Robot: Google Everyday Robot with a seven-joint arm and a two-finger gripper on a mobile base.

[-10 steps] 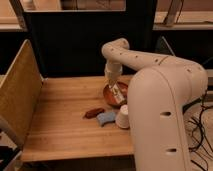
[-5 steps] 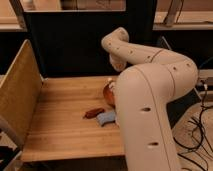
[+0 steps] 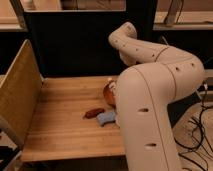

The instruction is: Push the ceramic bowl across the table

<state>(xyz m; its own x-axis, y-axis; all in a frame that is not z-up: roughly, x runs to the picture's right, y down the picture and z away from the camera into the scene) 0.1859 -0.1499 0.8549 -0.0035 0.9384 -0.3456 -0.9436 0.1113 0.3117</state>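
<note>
The reddish-brown ceramic bowl (image 3: 108, 94) sits right of centre on the pale wooden table (image 3: 65, 125). Only its left part shows; the rest is behind my arm's thick white link (image 3: 145, 115). My gripper is raised well above the bowl, and it is shut. A small pale tip (image 3: 111, 83) shows at the bowl's upper edge; I cannot tell what it is.
A small dark-red flat piece (image 3: 93, 113) and a bluish object (image 3: 106, 118) lie just in front of the bowl. A wooden side panel (image 3: 19, 97) walls the table's left side and a dark panel (image 3: 75, 45) stands behind. Cables (image 3: 200, 132) hang at the right.
My arm's big link has swung to the left, now covering the white cup and more of the bowl. The bowl's visible part sits in about the same place as a second ago.
</note>
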